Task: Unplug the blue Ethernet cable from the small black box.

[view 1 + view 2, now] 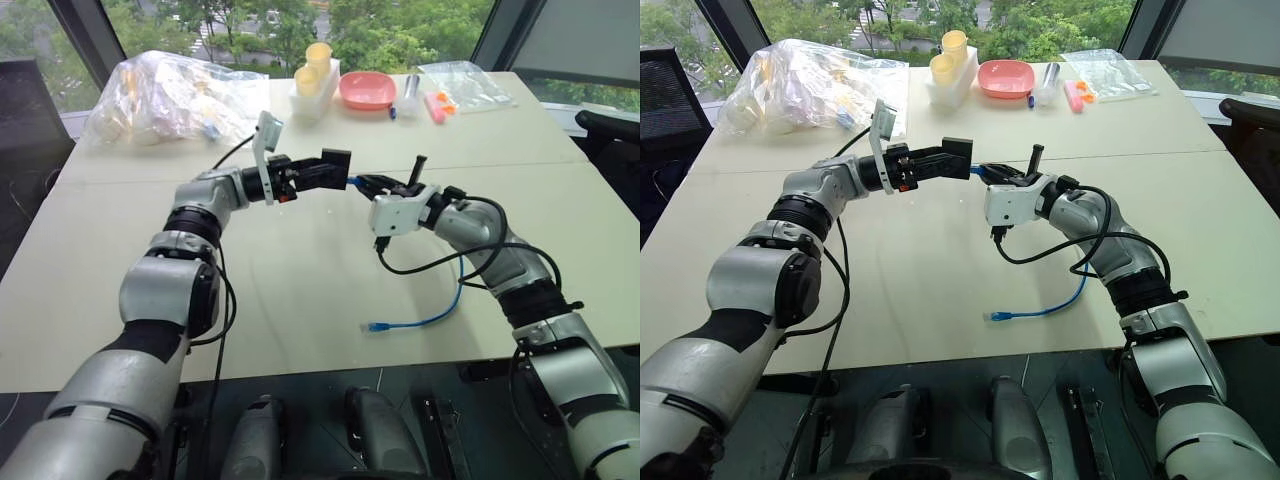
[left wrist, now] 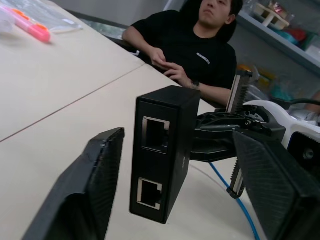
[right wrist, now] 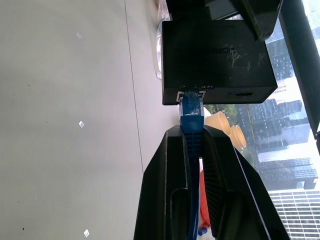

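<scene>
**Cable pinched at the plug, box between the other arm's fingers**

While both arms hover level above the pale tabletop (image 1: pixel 300 300), I see the small matte-black square box (image 1: pixel 334 167) held in the air between them, still plugged. My right gripper (image 3: pixel 192 145) is clamped tight on the thin bright-blue Ethernet cable (image 1: pixel 440 312) just behind its plug, which sits in a port on the box's edge. My left gripper (image 2: pixel 175 185) flanks the box with its fingers (image 2: pixel 92 185) half spread; I cannot tell whether the pads actually touch the box's sides.

I judge the box light and rigid, its smooth faces likely to slip unless squeezed across the flat sides. The cord is limp, so pulling anywhere but at the stiff plug would only stretch it; the clear latch tab looks fragile and probably needs pressing before it comes free.

Count: one box, two empty ports showing on its near face, one blue cable, whose loose end with one clear plug (image 1: pixel 374 327) lies on the table.
</scene>
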### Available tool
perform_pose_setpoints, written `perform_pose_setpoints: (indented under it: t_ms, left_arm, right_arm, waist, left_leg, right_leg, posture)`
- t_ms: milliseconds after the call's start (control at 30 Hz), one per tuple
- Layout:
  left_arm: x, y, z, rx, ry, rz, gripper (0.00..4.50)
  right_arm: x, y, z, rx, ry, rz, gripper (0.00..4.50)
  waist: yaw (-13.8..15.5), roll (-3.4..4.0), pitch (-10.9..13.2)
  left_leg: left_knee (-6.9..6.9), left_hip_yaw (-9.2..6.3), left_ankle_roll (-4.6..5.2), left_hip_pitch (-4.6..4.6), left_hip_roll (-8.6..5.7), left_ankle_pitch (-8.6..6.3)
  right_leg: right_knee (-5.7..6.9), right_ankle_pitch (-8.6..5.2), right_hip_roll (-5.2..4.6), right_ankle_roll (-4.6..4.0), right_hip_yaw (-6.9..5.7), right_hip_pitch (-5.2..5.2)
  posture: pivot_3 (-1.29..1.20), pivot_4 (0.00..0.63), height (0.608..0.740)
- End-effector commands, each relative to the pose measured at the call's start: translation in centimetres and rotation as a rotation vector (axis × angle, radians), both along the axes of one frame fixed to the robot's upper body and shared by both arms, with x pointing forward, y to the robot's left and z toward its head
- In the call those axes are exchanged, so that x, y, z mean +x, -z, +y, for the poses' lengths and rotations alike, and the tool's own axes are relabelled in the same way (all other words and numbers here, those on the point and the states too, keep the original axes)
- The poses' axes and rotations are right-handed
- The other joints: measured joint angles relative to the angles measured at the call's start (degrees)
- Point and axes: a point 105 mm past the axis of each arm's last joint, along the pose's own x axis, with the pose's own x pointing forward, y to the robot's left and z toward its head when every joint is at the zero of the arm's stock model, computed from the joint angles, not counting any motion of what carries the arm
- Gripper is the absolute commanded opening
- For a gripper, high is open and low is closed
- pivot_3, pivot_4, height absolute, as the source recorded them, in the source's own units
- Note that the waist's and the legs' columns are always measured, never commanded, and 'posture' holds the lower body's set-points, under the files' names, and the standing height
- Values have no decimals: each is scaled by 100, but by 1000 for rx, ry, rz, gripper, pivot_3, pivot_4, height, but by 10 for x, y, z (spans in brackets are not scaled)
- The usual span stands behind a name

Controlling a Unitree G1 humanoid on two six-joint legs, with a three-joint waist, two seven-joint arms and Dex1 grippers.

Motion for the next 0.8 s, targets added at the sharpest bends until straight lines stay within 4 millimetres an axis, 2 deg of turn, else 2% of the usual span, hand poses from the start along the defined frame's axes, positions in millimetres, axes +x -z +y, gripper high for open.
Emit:
perform_pose_setpoints:
  t_ms: [33, 167, 200, 300, 433, 467, 533, 600, 700, 800]
  left_arm:
    - [1, -27, -2, -40, 6, -76, 1985]
    - [2, -26, 0, -35, -4, -75, 616]
    - [2, -25, 0, -32, -7, -76, 516]
    - [3, -21, 3, -25, -15, -74, 519]
    - [2, -17, 9, -50, -12, -39, 519]
    - [1, -16, 14, -82, -9, -14, 519]
    - [-3, -18, 23, -175, 12, 52, 519]
    - [-11, -31, 33, -335, 91, 127, 519]
    - [-21, -34, 38, -407, 167, 159, 519]
    - [-28, -31, 38, -431, 206, 181, 519]
  right_arm:
    - [-6, -14, 4, 13, -24, -54, 143]
    - [-7, -11, 4, 8, -24, -37, 143]
    - [-7, -10, 4, 9, -25, -29, 143]
    - [-9, -9, 4, 43, -30, 14, 1228]
    - [-9, -4, -14, 151, 71, 110, 3145]
    - [-15, -2, -16, 314, 79, 214, 3640]
    - [-32, 0, -14, 765, 51, 477, 3640]
    - [-54, -2, -4, 1200, -73, 760, 3640]
    - [-76, -7, 8, 1469, -217, 990, 3640]
    - [-83, -16, 15, 1623, -299, 1088, 3640]
  waist:
    - [0, 0, 0]
    - [8, 0, 0]
    - [9, 0, 0]
    - [10, 0, 0]
    - [18, 0, 0]
    - [22, 0, 0]
    - [16, -5, -3]
    - [-2, -4, -3]
    - [6, -2, -2]
    - [19, -1, -2]
  left_leg:
    - [0, -1, 0, 0, 0, 0]
    - [0, -2, 0, 0, 0, 0]
    - [1, -1, 0, 0, 0, 0]
    - [1, -2, 0, 0, 0, 0]
    - [1, -3, 0, 0, 0, 0]
    - [1, -3, 0, 0, 0, 0]
    - [1, -11, 0, 0, 2, 0]
    - [-2, -23, 1, 2, 11, -1]
    - [0, -39, 1, 2, 18, -1]
    - [10, -41, 1, 9, 17, 0]
  right_leg:
    - [0, 0, 0, 0, 0, 0]
    - [0, 0, 0, 0, 0, 1]
    - [0, 0, 0, 0, 0, 1]
    - [0, 0, 0, 0, -1, 1]
    - [1, 0, 0, 0, -1, 1]
    - [1, 0, 0, 0, -1, 1]
    - [2, 0, 1, 0, -5, 5]
    - [12, 1, 6, -1, -12, 4]
    - [26, 1, 6, -3, -17, 1]
    - [28, 3, -2, -6, -16, 9]
  posture:
    - [0, 150, 740]
    - [0, 150, 740]
    - [0, 150, 740]
    - [0, 150, 740]
    - [0, 150, 740]
    - [0, 150, 740]
    - [0, 150, 740]
    - [0, 150, 740]
    - [0, 150, 740]
    - [0, 150, 740]
